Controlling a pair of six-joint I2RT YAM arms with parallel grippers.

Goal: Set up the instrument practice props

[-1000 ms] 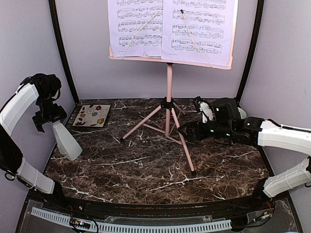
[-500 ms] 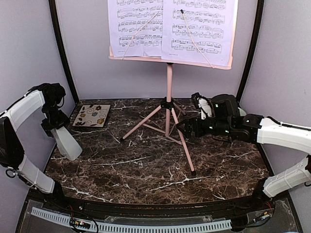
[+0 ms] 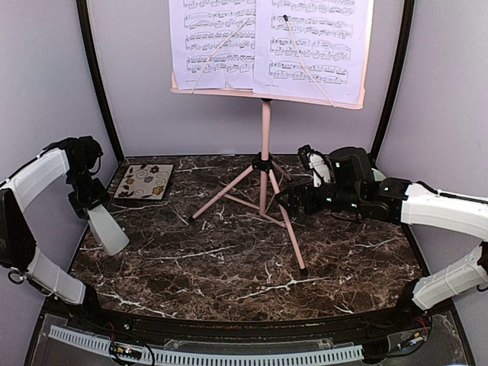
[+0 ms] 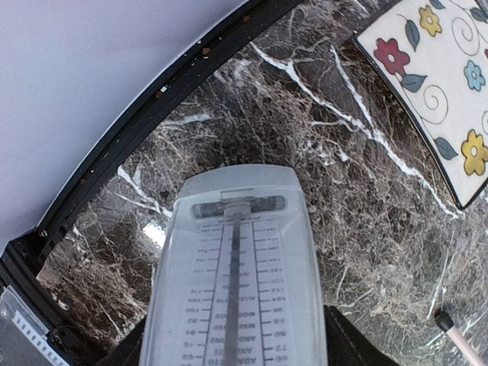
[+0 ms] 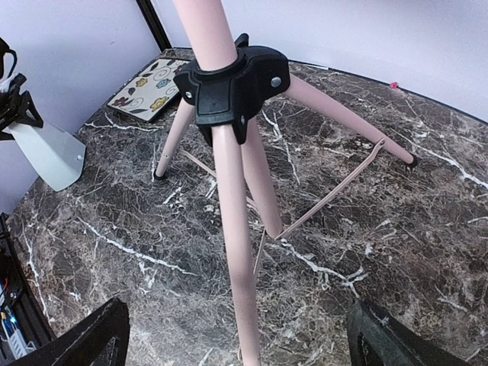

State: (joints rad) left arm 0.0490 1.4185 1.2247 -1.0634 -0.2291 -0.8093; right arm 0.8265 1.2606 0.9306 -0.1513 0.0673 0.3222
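Left gripper (image 3: 86, 203) sitting atop metronome (image 3: 107, 231) by left edge of table (image 3: 229, 263), gripping it. Right gripper (image 3: 293, 204) gaping wide, facing front leg of music stand (image 3: 265, 133).

The stand (image 3: 265, 137) is in the middle of the table (image 3: 229, 274). Its thin legs (image 3: 290, 238) spread wide and low, with thin rods between them, so nothing can slide straight under it. The right gripper (image 3: 288, 201) is wide open just right of the stand, with the front leg ahead of its fingers. In front of the stand there is lots of bare room. Far left of the stand is the metronome (image 3: 107, 230), with the left gripper (image 3: 86, 201) on its top. Back left lies a flat tile (image 3: 144, 181). Up high, the pages (image 3: 267, 46) block the way.
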